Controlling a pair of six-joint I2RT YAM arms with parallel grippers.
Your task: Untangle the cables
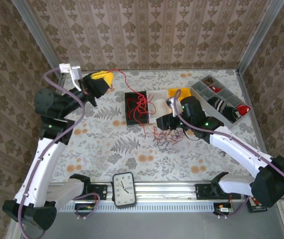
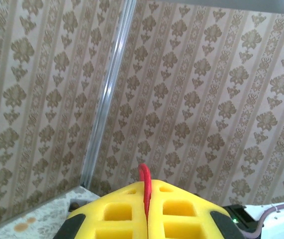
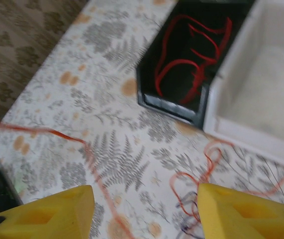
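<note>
Cables [image 1: 167, 138], mid-frame: light, limp, snaggy; I'd grip a free end. Left gripper [image 2: 147, 204] clamps red strand [image 2: 143, 175]; right gripper [image 3: 144, 211] gapes, empty.

left arm [image 1: 41, 160] raised, jaws clamped on red cable [image 2: 144, 185] | right arm [image 1: 236, 147] low, jaws apart

Below me: black bin [image 3: 174, 105] touching white bin [image 3: 251, 142], side by side on fern-print tablecloth [image 3: 117, 164]. Grey divided tray [image 1: 200, 91] at far right. Clock [image 1: 123, 188] on near rail [image 1: 171, 189].
</note>
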